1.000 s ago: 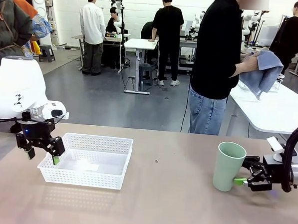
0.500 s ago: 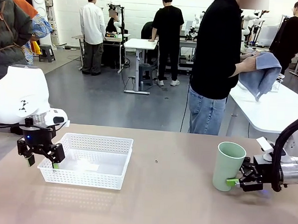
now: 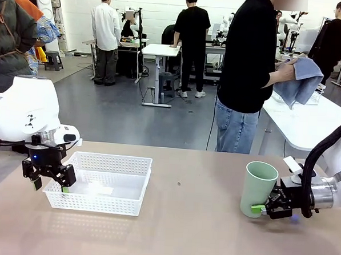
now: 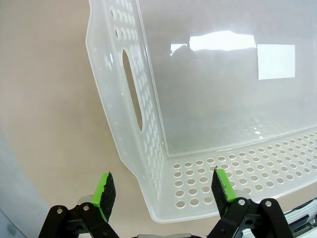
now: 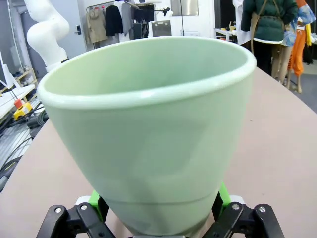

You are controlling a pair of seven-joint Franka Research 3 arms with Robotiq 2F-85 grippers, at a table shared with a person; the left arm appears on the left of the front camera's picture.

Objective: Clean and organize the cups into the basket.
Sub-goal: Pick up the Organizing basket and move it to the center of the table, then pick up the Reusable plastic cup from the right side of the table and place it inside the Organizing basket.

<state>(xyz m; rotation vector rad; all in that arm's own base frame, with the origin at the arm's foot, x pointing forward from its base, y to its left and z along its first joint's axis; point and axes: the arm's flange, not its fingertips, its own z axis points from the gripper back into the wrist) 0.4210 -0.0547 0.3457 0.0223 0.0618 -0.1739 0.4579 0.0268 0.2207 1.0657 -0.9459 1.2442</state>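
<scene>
Tan tabletop (image 3: 199,237) stretches before us, bearing the white lattice basket (image 3: 98,203) on our left and a mint-green cup (image 3: 257,188) standing upright on our right, well apart. Our left gripper (image 3: 50,186) hangs spread wide, its pads (image 4: 105,188) straddling a corner of the basket, grasping nothing. Our right gripper (image 3: 262,208) is likewise released, its green pads flanking the cup's lower part.

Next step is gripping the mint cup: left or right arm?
Right. The right gripper straddles the mint cup at its base, jaws open. The left gripper hangs at a corner of the basket, across the table.
</scene>
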